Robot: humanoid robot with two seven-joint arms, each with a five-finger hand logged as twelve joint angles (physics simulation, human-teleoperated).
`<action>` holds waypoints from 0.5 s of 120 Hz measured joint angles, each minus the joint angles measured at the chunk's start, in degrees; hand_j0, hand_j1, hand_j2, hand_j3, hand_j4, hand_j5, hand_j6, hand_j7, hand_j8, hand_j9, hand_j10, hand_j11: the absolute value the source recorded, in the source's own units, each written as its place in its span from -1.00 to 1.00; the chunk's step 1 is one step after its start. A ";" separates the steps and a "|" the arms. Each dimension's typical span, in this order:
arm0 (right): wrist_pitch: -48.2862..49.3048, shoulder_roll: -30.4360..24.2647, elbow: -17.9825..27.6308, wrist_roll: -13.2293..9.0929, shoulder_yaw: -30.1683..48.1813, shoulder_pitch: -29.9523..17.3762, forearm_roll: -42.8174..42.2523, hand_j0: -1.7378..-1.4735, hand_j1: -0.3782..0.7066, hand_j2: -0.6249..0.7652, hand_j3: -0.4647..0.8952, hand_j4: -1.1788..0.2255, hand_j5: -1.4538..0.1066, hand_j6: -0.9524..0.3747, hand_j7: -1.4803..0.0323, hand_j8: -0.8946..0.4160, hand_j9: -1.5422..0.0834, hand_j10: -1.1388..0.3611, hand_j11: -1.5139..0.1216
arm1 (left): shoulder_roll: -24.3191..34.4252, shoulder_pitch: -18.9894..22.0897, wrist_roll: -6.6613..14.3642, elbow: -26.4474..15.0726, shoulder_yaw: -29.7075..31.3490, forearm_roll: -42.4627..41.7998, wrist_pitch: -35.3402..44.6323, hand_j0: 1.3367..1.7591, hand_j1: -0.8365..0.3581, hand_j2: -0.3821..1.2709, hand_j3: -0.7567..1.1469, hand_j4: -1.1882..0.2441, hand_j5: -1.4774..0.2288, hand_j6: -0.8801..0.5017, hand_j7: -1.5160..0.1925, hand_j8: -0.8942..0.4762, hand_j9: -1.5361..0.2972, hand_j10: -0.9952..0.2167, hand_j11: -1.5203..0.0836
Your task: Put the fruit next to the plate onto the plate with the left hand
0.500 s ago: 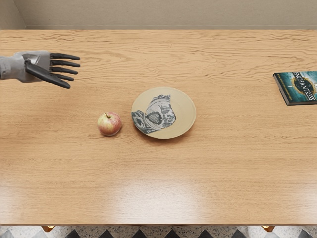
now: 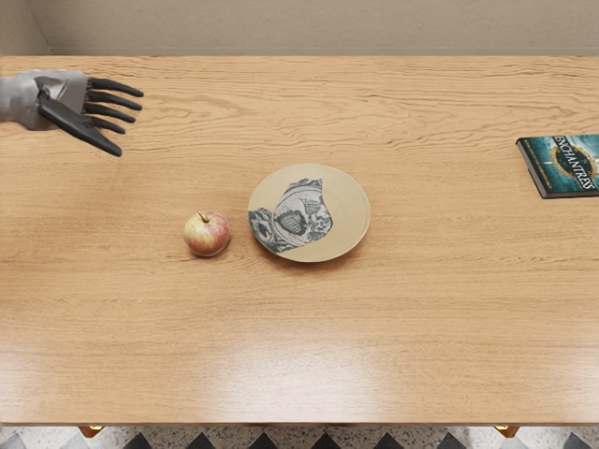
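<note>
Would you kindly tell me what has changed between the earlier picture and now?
The left hand shifted slightly up and left in the picture, away from the apple, fingers spread, holding nothing. The apple, the plate and the book stayed where they were.

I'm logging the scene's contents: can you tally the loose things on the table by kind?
Apple: 1
Plate: 1
Book: 1
Total: 3, all lying on the wooden table. The left robot hand is open at the far left and holds none of them.
</note>
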 joint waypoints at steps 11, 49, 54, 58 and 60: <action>0.00 0.00 0.00 0.00 0.00 0.00 0.00 -0.40 -0.89 -0.11 -0.32 0.64 0.82 0.40 0.91 0.33 0.86 0.48 0.81 | 0.48 -1.39 1.43 -2.24 0.25 2.19 0.00 0.52 0.49 -0.48 -0.20 0.31 0.36 -0.08 0.40 -0.06 0.33 0.23 0.50; 0.00 0.00 -0.01 0.00 0.00 -0.01 0.00 -0.40 -0.89 -0.11 -0.32 0.64 0.82 0.40 0.91 0.33 0.86 0.48 0.81 | 9.22 -19.76 2.78 -31.06 21.93 8.21 4.18 0.52 0.49 -0.48 -0.20 0.31 0.36 -0.09 0.40 -0.06 0.33 0.23 0.50; 0.00 0.00 0.01 0.00 0.00 0.00 0.00 -0.40 -0.89 -0.11 -0.32 0.64 0.82 0.40 0.91 0.33 0.86 0.48 0.81 | 9.22 -22.57 2.73 -33.58 25.48 8.35 6.33 0.52 0.49 -0.48 -0.20 0.31 0.36 -0.09 0.40 -0.06 0.33 0.23 0.50; 0.00 0.00 0.01 0.00 0.00 0.00 0.00 -0.40 -0.89 -0.11 -0.32 0.64 0.82 0.40 0.91 0.33 0.86 0.48 0.81 | 9.22 -24.83 2.71 -35.48 28.43 8.42 8.57 0.52 0.49 -0.48 -0.20 0.31 0.36 -0.09 0.40 -0.06 0.33 0.23 0.50; 0.00 0.00 0.01 0.00 0.00 0.00 0.00 -0.40 -0.89 -0.11 -0.32 0.64 0.82 0.40 0.91 0.33 0.86 0.48 0.81 | 9.20 -25.43 2.70 -36.34 29.78 8.44 9.72 0.52 0.49 -0.48 -0.20 0.31 0.36 -0.09 0.40 -0.06 0.33 0.23 0.50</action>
